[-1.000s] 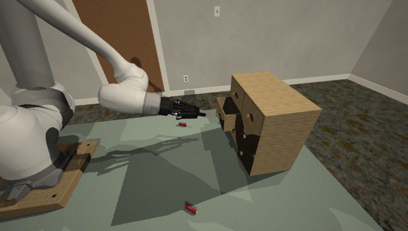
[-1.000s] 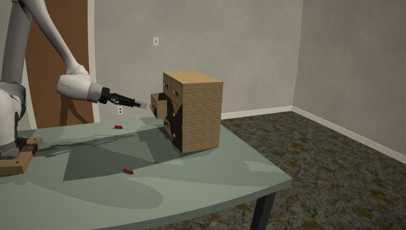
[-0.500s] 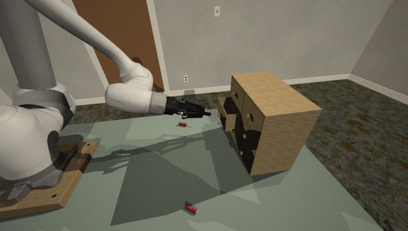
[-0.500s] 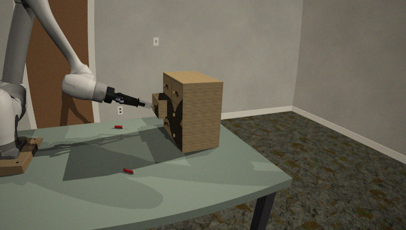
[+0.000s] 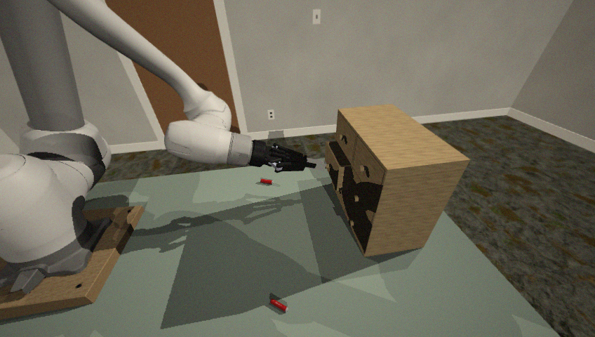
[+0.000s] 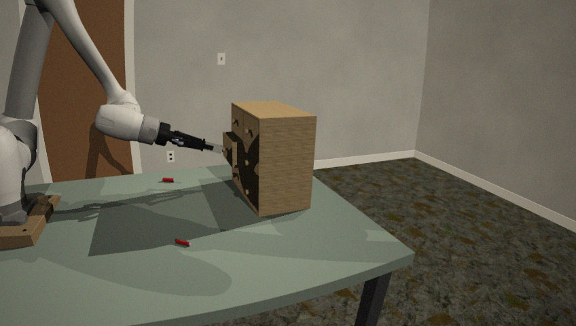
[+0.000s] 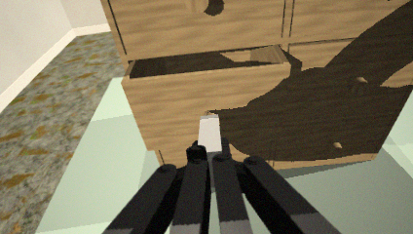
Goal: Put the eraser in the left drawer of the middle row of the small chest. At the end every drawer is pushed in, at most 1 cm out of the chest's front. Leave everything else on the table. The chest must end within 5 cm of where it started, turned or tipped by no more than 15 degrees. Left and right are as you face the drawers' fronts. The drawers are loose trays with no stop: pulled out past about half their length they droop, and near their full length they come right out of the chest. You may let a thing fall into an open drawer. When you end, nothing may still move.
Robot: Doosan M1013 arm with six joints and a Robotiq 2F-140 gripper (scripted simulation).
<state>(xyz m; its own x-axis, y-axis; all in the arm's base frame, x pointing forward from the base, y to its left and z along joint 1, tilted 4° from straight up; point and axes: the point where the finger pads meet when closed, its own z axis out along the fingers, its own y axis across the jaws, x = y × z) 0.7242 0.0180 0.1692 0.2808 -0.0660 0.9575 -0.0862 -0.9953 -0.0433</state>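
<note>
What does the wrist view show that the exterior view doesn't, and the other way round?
Only the wrist view: the sunlit patch inside the open drawer.

Only the exterior view: two red cylinders, the farther one and the nearer one, the brown door and a table leg.

Both: the chest, its open drawer, the gripper and the tabletop.
</note>
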